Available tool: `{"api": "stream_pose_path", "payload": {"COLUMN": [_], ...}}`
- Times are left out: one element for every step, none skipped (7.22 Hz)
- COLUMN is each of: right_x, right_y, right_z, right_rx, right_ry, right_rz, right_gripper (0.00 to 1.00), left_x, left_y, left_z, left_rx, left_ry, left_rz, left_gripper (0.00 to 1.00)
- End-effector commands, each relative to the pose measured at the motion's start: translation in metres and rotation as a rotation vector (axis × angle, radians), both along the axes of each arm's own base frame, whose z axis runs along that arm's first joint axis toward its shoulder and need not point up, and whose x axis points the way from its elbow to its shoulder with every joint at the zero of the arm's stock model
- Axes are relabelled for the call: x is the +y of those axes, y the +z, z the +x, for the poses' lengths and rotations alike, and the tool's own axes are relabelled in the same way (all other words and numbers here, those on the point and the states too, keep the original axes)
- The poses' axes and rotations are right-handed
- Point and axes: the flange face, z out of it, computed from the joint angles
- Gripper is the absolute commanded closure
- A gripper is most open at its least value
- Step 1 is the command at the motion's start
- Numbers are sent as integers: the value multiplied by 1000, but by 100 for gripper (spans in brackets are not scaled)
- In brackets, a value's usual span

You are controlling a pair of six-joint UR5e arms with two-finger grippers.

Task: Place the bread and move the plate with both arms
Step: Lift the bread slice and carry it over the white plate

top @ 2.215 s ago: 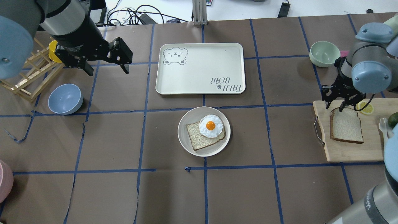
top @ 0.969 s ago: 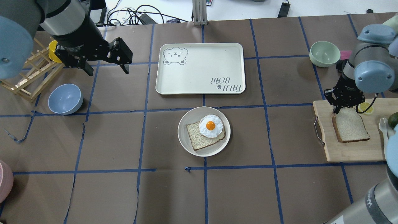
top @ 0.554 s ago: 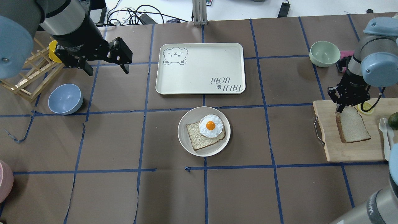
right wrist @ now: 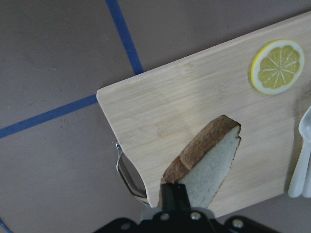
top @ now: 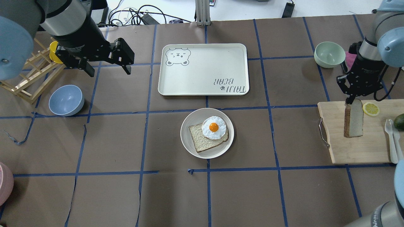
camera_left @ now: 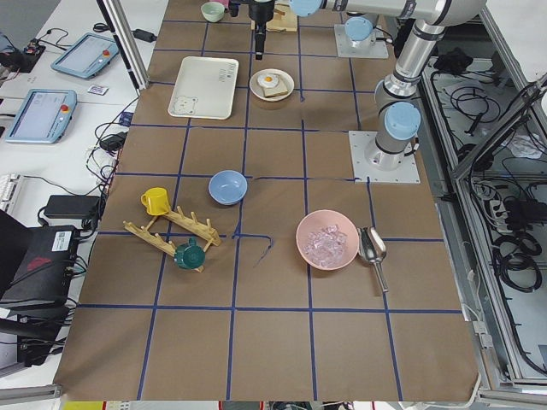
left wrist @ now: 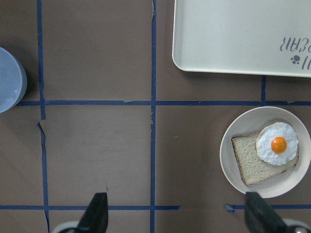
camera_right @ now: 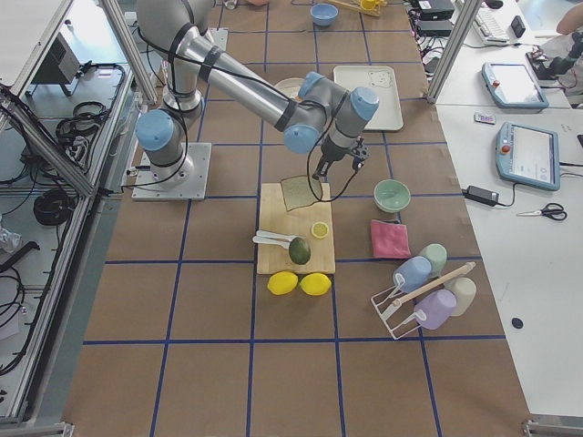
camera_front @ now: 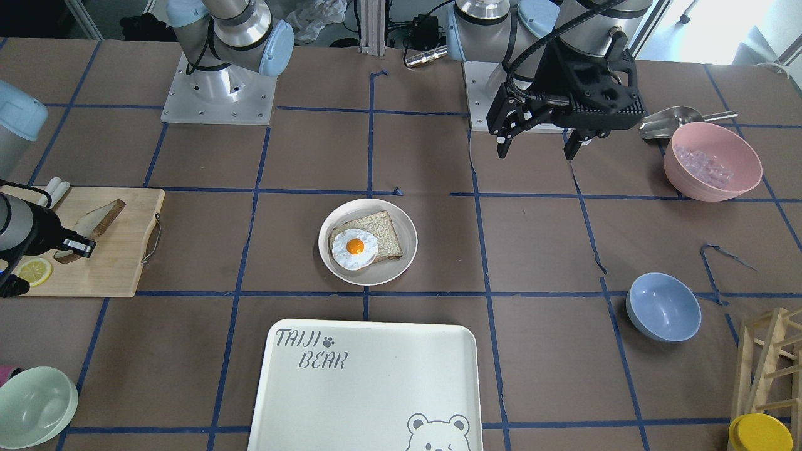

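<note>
The bread (top: 353, 121) hangs nearly upright from my right gripper (top: 349, 102), which is shut on its top edge, over the wooden cutting board (top: 356, 151) at the right. The right wrist view shows the slice (right wrist: 209, 165) pinched in the shut fingers. In the front view the bread (camera_front: 94, 222) is tilted up off the board. The round cream plate (top: 186, 138) sits at the table's middle with a toast slice and a fried egg (top: 214, 127) on it. My left gripper (top: 109, 73) is open and empty, above the table at the far left, well apart from the plate.
The white TAIJI BEAR tray (top: 203, 69) lies just beyond the plate. A blue bowl (top: 66, 100) and a wooden rack (top: 28, 78) are at the left. A green bowl (top: 329, 54), a lemon slice (top: 371, 108), an avocado (top: 399, 121) and white cutlery (top: 391, 138) are at the right.
My right gripper closed on the bread's far edge and rose, tipping the slice from flat on the board to hanging on edge. The left arm has not moved.
</note>
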Motion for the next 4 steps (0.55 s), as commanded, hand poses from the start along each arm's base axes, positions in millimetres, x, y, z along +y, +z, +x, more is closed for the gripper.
{"api": "stream_pose_path", "payload": {"right_x": [-11, -15, -15, -12], "right_y": [54, 73, 85, 89], "right_z": [43, 70, 104, 151], "right_rx": [7, -3, -9, -21], "right_ry": [-1, -32, -63, -102], "right_rz": [19, 23, 24, 12], "right_gripper": [100, 100, 100, 100], "left_x": [0, 0, -1, 0], "left_y": [0, -1, -1, -1], "left_z": [0, 0, 1, 0], "left_rx": [1, 1, 1, 1], "left_ry": [0, 0, 1, 0], "left_rz": [0, 1, 1, 1], "left_gripper": [0, 0, 0, 0]}}
